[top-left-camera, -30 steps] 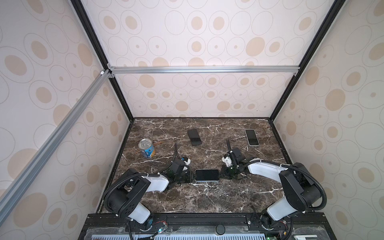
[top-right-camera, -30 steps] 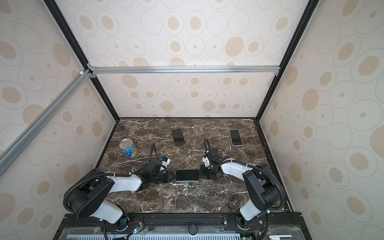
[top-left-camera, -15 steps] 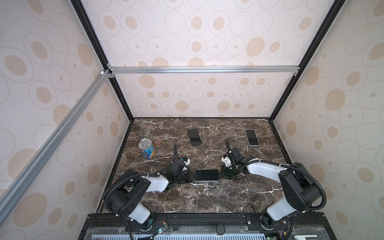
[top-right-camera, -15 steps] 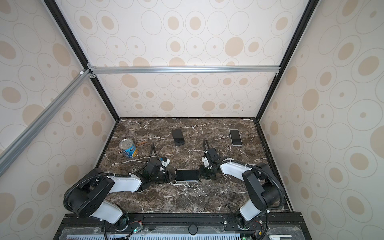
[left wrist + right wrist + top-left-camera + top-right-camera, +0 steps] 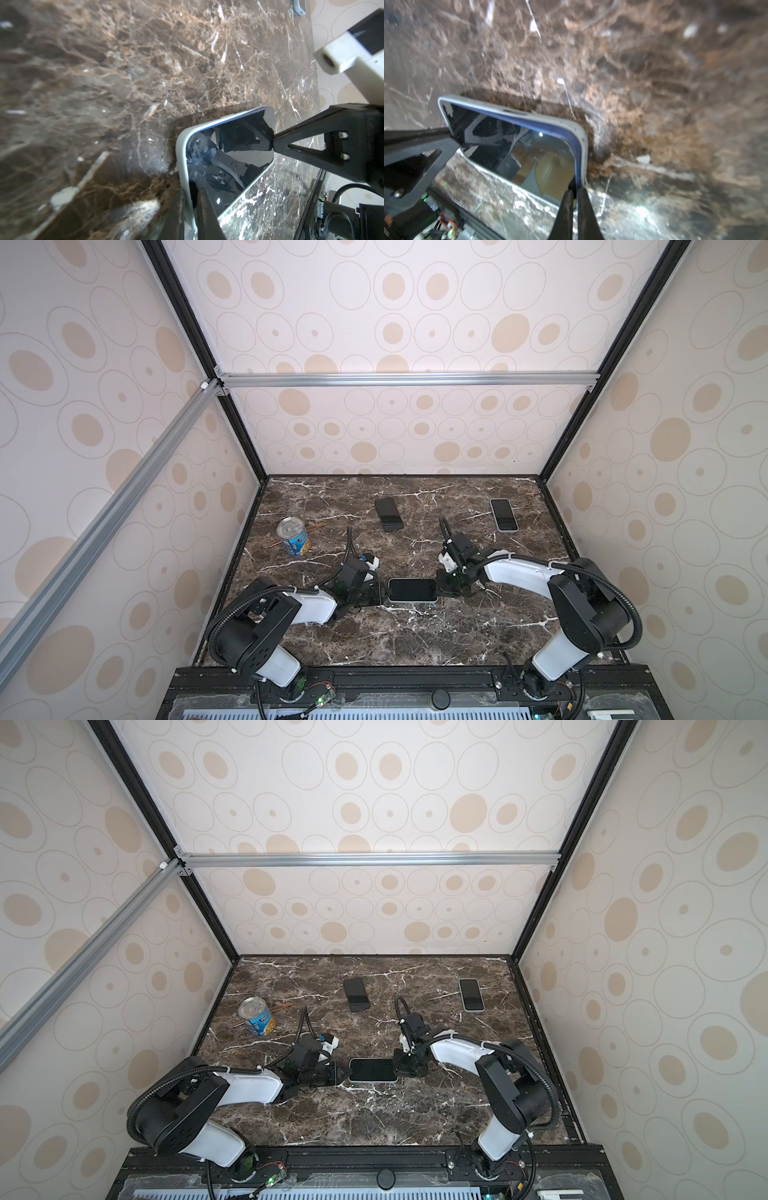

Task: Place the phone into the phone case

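Observation:
The phone [image 5: 412,590] [image 5: 371,1070], black screen up, lies crosswise near the table's front middle, inside a pale phone case [image 5: 180,151] [image 5: 582,143]. Its blue edge [image 5: 550,127] shows just inside the case's rim. My left gripper [image 5: 380,595] [image 5: 192,200] is at the phone's left end, shut on the case's rim there. At the right end, my right gripper [image 5: 441,588] [image 5: 576,188] is shut on the phone's blue edge, right beside the case's rim. Each wrist view shows the opposite gripper's fingertips touching the far end.
A dark phone [image 5: 388,514] lies at the back middle and a pale-rimmed phone [image 5: 503,515] at the back right. A tin can [image 5: 294,536] stands at the left with a thin stick [image 5: 313,527] behind it. The marble table [image 5: 415,643] has walls on three sides.

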Available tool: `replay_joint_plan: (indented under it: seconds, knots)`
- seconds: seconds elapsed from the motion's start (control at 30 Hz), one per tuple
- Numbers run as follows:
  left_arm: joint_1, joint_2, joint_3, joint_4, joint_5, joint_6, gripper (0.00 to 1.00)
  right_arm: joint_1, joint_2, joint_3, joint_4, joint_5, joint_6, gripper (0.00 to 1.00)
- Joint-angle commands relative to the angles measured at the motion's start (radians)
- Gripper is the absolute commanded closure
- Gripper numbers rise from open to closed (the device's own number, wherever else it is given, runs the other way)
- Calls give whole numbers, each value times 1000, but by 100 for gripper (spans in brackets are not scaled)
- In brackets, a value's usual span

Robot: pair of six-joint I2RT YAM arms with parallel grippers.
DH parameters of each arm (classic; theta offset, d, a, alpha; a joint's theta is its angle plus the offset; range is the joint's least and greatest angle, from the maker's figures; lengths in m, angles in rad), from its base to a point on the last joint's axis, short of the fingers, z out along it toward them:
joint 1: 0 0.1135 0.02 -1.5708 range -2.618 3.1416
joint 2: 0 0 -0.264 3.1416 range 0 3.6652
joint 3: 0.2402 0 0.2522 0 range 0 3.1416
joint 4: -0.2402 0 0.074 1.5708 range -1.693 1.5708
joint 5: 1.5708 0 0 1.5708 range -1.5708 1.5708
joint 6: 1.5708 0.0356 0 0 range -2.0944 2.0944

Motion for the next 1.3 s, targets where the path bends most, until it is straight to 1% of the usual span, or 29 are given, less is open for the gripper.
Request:
replay_joint_plan:
  seconds: [0.0,0.17,0.23,0.33,0.5,0.6,0.7,0.83,1.0,1.1,1.27]
  knots:
    - [-18,43,-24,-95,15,-5,87,125,290,-124,8,52,-8,92]
    - [-19,45,-21,-97,15,-6,87,140,287,-97,-29,76,-15,92]
    - [-19,43,-17,-102,14,-5,87,145,258,-79,-64,92,-19,92]
    - [-19,27,-1,-128,-4,7,87,148,168,-34,-126,124,-26,92]
    - [-18,-29,54,-202,-62,35,86,148,-14,100,-247,218,-61,83]
    - [-15,-59,89,-228,-91,41,84,142,-86,172,-279,271,-80,78]
    - [-11,-78,116,-237,-114,44,82,127,-120,218,-289,278,-98,75]
    - [0,-81,148,-243,-131,45,77,95,-122,239,-270,242,-117,75]
    - [6,-34,199,-244,-103,52,73,48,-79,239,-220,173,-134,75]
    - [6,-9,210,-241,-93,51,73,32,-49,236,-188,140,-137,76]
    - [5,6,210,-246,-102,58,72,27,12,248,-181,125,-146,80]
